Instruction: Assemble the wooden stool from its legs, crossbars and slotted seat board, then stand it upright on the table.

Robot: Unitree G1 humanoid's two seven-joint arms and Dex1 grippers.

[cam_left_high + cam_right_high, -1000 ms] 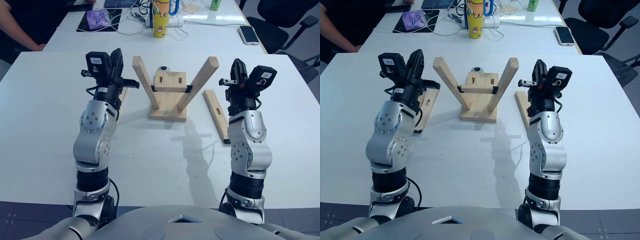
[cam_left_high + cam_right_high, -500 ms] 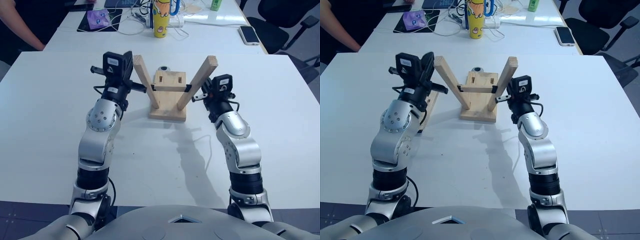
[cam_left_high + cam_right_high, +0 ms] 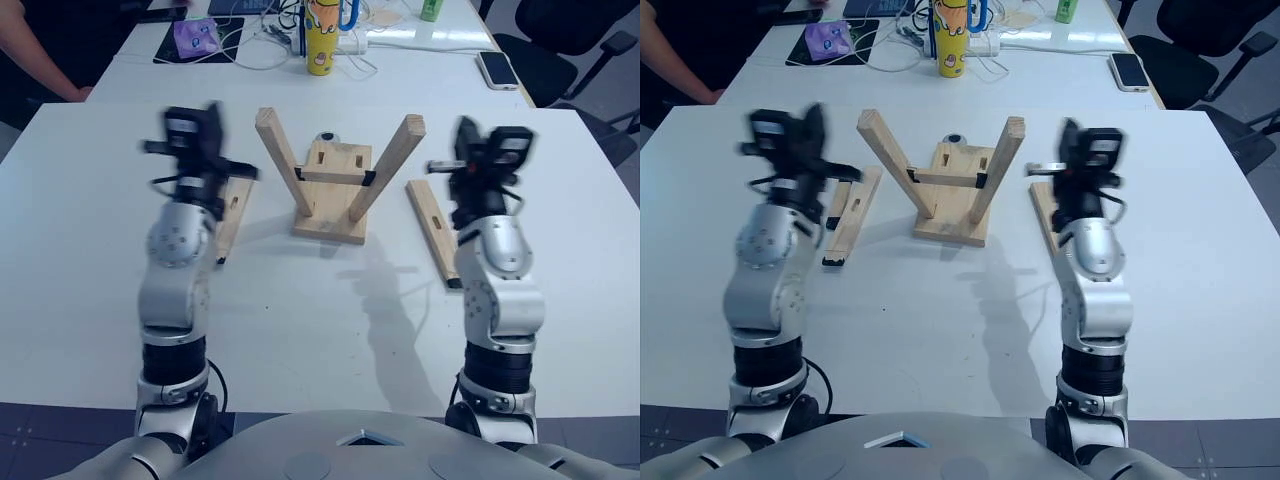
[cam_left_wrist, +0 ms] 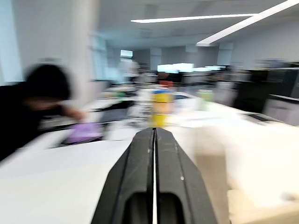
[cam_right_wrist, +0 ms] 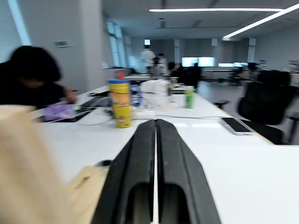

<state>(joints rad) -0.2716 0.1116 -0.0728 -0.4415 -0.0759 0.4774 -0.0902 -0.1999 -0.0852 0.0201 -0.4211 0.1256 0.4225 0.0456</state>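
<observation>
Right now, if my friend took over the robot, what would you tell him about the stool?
Left gripper: shut, empty, held up over the left side of the table.
Right gripper: shut, empty, held up on the right side.
Seat board lies flat mid-table. The left leg and right leg stick up from it, splayed, with a crossbar between them.
Left loose piece and right loose piece lie flat either side.
Done: two legs and one crossbar appear fitted.
Left: fit the loose pieces, then stand the stool upright.

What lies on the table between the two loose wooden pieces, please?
The half-built stool, seat board down with two legs up, shows there in the head views.
</observation>
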